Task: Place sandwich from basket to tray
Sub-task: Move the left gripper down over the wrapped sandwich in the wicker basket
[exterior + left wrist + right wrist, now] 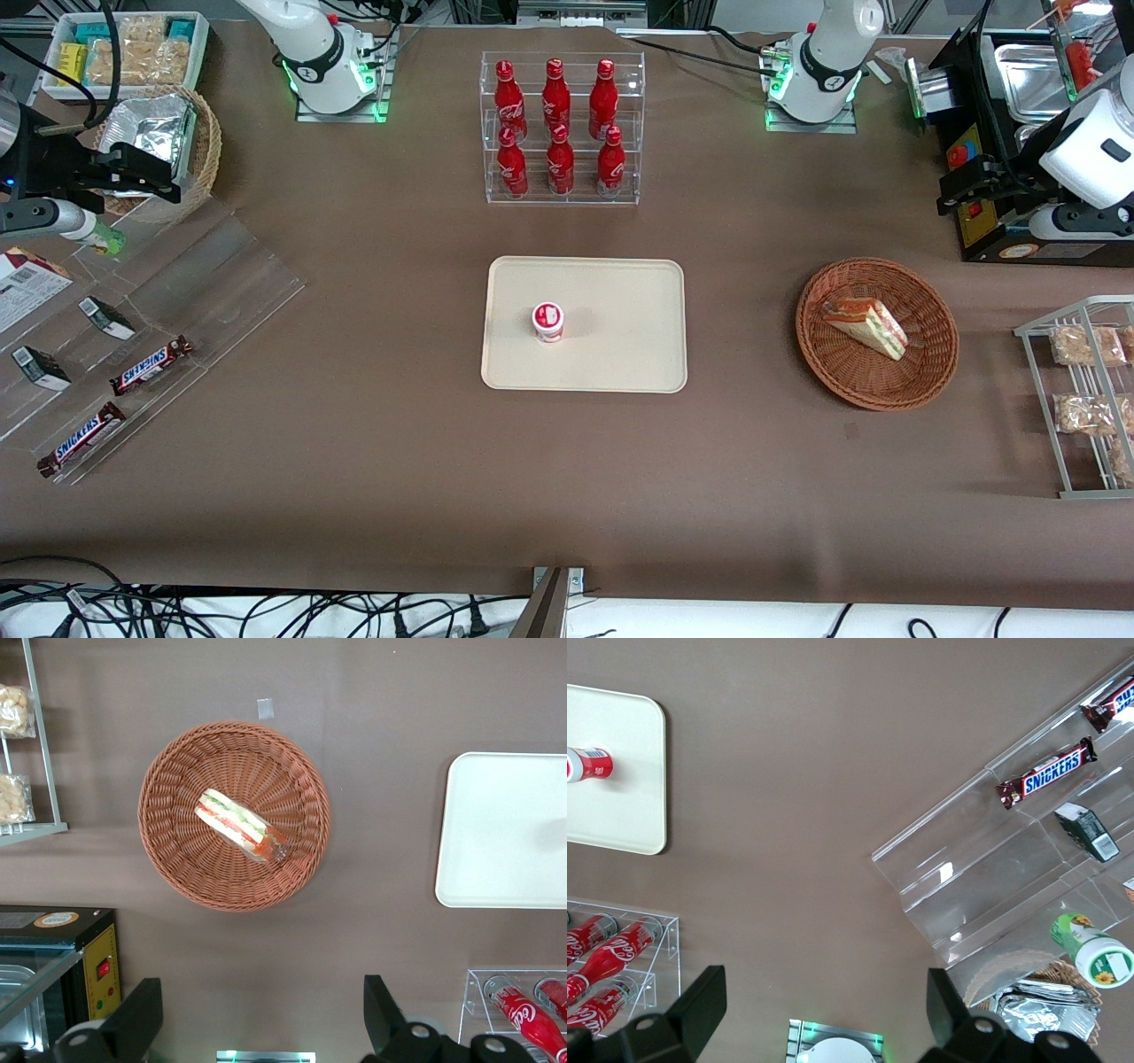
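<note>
While gripper [257,1028] gapes, sandwich [241,825] (basketed).

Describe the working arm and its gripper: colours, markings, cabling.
The glossy white left arm has black joint bands and a green-lit base. Its gripper has matte black blocky fingers spread wide apart, above the table near the reddish-brown wicker basket.

Sandwich [240,825] lies in middle of brown basket [174,850], in clear wrap. Basket sits on brown table [390,718]. Gripper [264,1023] hangs high above table, just beside basket, two black fingers [133,1020] spread wide apart, nothing between them. Cream tray [505,828] lies apart from basket. Red bottles [529,1017] in clear rack. Wire shelf [40,753] holds tan snacks [12,796]. Black box with red switch [104,968] near gripper.
</note>
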Available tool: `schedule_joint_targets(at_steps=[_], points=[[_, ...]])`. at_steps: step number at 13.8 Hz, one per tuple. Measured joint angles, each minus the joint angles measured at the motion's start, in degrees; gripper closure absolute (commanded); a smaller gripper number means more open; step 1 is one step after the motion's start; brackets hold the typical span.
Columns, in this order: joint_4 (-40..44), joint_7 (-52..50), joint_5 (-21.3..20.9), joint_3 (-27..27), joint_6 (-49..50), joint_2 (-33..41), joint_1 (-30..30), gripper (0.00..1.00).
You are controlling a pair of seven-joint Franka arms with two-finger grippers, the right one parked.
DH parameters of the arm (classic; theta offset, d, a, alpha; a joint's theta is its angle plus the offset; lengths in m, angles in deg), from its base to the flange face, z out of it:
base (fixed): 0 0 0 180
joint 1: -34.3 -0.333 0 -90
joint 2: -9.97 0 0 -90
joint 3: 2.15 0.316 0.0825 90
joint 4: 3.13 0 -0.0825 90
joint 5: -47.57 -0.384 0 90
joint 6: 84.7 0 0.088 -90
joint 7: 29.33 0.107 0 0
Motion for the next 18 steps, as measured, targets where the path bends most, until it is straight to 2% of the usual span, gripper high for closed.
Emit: schedule_joint_targets(at_steps=[8,13,18], points=[[-0.9,-3.4,-1.2,0.0,-1.5,-2.9,-0.4,0.00],[-12.1,-17.4,-1.9,0.0,-14.4,-4.6,-0.6,0.00],[-23.6,-35.4,-5.4,-0.1,-28.4,-4.8,-0.5,0.00]])
